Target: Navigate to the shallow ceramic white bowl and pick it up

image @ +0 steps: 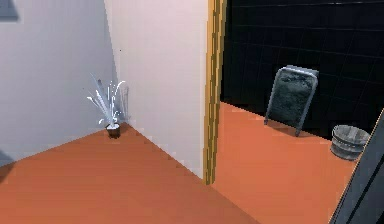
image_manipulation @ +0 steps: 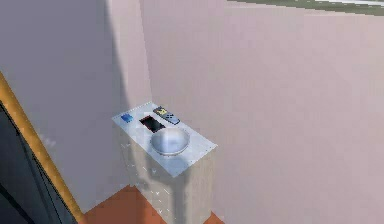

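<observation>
No text, label, number or sign can be read. A dark flat thing (image_manipulation: 150, 124) and a smaller flat thing (image_manipulation: 167, 115) lie on the surface (image_manipulation: 203, 150) just beside the bowl (image_manipulation: 170, 142); any print on them is too small to tell.

Bench (image_manipulation: 195, 180): base cut off by the arm side view's bottom edge. 3 flat things on its top are too small to identify: blue item (image_manipulation: 127, 118), dark item (image_manipulation: 151, 124), striped item (image_manipulation: 168, 115).

Forward view: bucket (image: 345, 140) partly hidden by dark panel (image: 362, 188), itself cut off at the right edge.
</observation>
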